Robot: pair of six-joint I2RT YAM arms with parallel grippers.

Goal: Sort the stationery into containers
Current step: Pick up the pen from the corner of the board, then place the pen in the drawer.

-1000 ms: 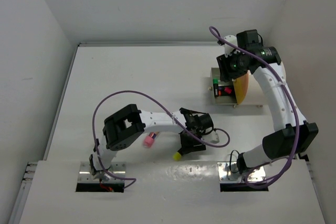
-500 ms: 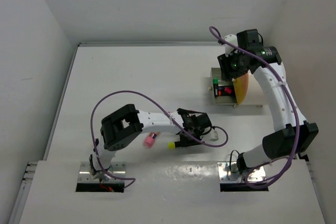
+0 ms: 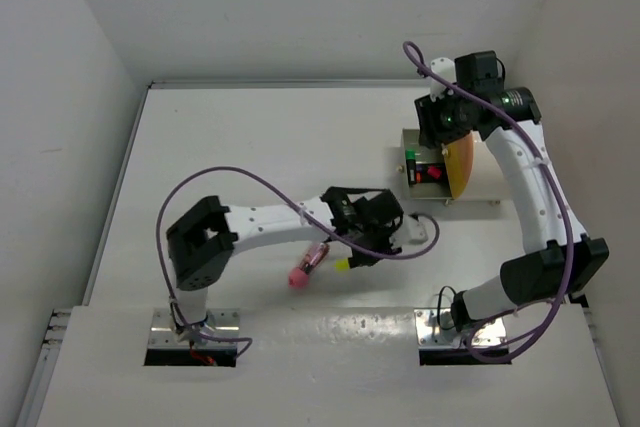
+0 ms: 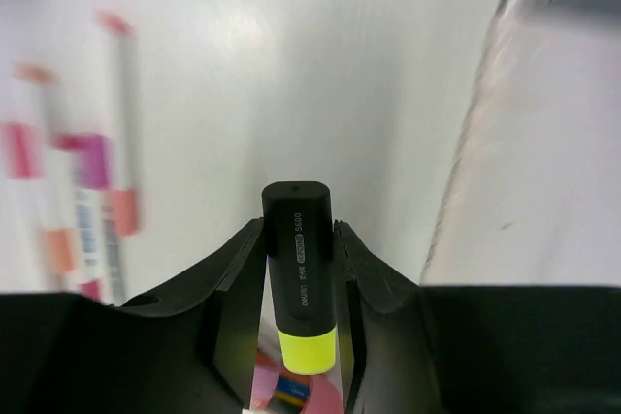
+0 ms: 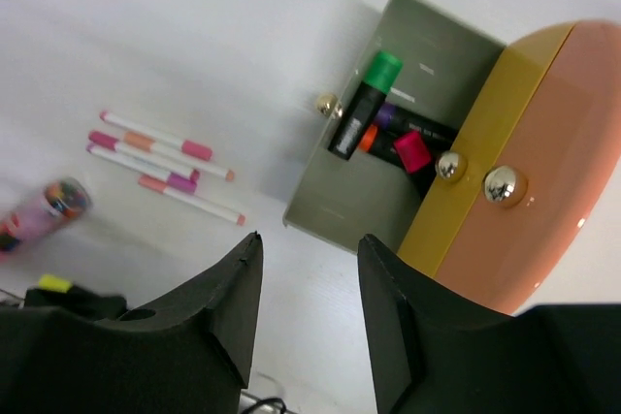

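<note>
Black-bodied and yellow-capped, one highlighter (image 4: 301,278) is gripped between the left fingers (image 4: 231,273), short of the container (image 5: 335,196). Several highlighters (image 5: 364,109) are already lodged in its open drawer. The right fingers (image 5: 228,302) are held apart and empty above it. Thin pens (image 5: 165,157) and a pink tube (image 3: 308,264) are left unsorted on the table (image 3: 250,147).

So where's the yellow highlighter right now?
The yellow highlighter is pinched in the left pincer, black end pointing out. In the top view it is near the middle of the table, just right of the pink-ended tube.
</note>
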